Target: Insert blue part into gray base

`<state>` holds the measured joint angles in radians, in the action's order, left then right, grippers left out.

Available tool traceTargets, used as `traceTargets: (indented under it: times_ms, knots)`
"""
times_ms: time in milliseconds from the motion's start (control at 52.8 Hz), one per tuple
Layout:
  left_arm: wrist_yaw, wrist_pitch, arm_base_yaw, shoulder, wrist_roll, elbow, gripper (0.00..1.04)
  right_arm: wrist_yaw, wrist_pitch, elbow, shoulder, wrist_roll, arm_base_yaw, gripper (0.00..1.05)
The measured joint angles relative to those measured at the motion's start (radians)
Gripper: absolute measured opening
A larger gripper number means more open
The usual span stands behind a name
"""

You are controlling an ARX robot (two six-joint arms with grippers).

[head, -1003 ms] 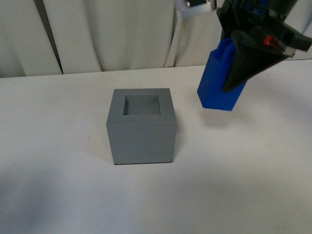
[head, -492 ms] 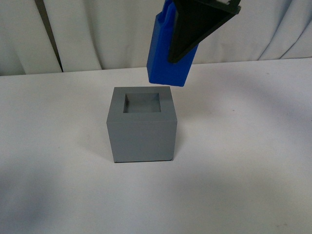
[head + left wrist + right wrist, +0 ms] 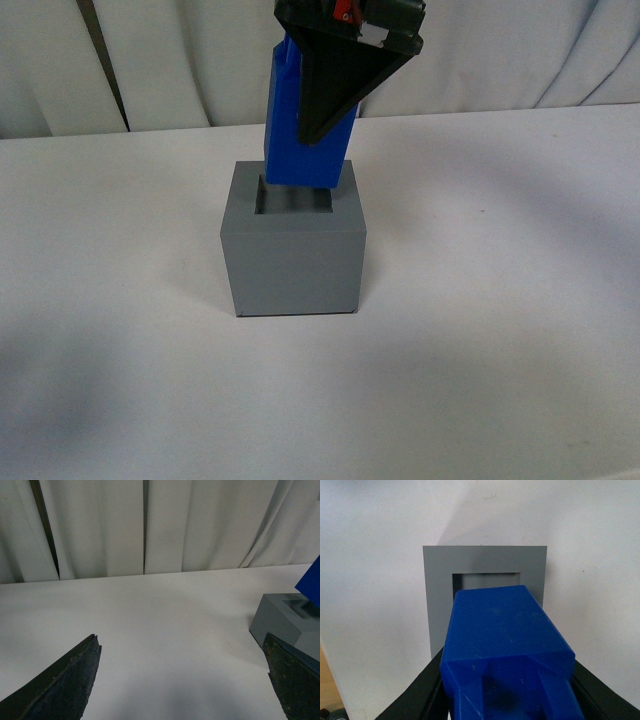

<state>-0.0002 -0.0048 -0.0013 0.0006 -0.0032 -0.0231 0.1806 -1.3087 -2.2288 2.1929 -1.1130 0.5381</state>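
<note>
The gray base stands on the white table, a cube with a square recess in its top. My right gripper is shut on the blue part and holds it upright right over the recess, its lower end at the opening's level. In the right wrist view the blue part fills the space between the black fingers, with the gray base below it. My left gripper is open and empty, off to the left of the base.
The white table spreads all round the base. White curtains hang behind the table's far edge.
My right gripper has carried the blue part leftward from the right side of the table and lowered it over the base's recess.
</note>
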Motion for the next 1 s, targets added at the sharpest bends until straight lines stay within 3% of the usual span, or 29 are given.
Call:
traceTargets:
  times_ms: [1003]
  knots:
    - [0.000, 0.000, 0.000, 0.000, 0.000, 0.000, 0.99, 0.014, 0.055, 0.066, 0.000, 0.027, 0.007, 0.48]
